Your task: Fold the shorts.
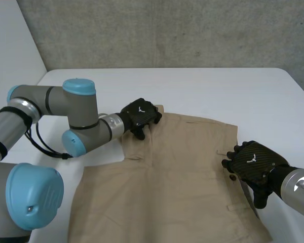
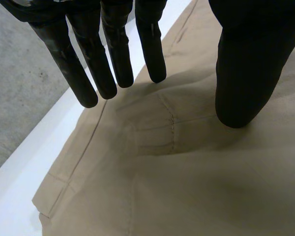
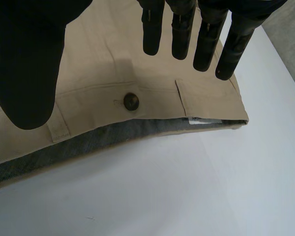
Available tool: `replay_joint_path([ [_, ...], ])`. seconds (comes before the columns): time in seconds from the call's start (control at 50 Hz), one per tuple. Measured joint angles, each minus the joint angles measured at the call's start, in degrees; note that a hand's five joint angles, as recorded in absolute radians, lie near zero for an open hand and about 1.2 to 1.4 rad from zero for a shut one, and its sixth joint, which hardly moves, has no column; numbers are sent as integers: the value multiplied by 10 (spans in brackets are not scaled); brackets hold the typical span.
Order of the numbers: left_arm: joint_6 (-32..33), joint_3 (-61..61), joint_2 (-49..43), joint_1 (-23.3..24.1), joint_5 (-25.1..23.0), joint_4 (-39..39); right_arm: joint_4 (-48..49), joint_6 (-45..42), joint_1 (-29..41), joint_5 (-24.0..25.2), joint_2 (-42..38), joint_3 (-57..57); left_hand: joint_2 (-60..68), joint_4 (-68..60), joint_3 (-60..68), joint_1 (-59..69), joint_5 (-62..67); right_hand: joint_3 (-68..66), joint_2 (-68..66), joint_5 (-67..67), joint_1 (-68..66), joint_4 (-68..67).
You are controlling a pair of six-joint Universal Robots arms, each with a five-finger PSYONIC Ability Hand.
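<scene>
White worktop (image 1: 218,88), smooth and matt, seen from the robot's side. Beige shorts (image 1: 177,172) lie spread flat on it across the near middle. The waistband (image 3: 211,104) lies toward the robot's right, its edge resting on the surface. It carries a dark button (image 3: 131,101) and a belt loop (image 3: 184,96), with grey lining (image 3: 113,135) showing along the rim. At the cloth's left edge a notch exposes white worktop. The fabric is lightly creased near its far left corner.
</scene>
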State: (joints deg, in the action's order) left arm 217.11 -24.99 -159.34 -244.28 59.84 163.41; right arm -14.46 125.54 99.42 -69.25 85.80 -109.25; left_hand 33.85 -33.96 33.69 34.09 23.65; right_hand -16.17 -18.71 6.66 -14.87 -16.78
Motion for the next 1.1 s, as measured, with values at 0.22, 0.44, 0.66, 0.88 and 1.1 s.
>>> replay_joint_path([
  [0.22, 6, 1, -3, -3, 1, -6, 1, 0, 0, 0, -4, -1, 98, -97, 100, 94, 95, 0, 0, 0, 0, 0],
  [0.44, 6, -7, 18, -4, 17, -6, 0, 0, 1, 0, -4, -2, 301, -301, 298, 263, 298, 0, 0, 0, 0, 0],
  [0.66, 41, -57, 49, -12, 37, -3, 0, 0, 2, 0, -4, -5, 344, -343, 339, 288, 331, 0, 0, 0, 0, 0],
  [0.88, 62, -172, 140, -30, 68, 35, 0, 0, 5, 0, -4, -7, 345, -343, 341, 292, 331, 0, 0, 0, 0, 0],
  [1.1, 51, -225, 173, -37, 69, 81, 1, 1, 6, 0, -3, -10, 346, -344, 342, 292, 331, 0, 0, 0, 0, 0],
])
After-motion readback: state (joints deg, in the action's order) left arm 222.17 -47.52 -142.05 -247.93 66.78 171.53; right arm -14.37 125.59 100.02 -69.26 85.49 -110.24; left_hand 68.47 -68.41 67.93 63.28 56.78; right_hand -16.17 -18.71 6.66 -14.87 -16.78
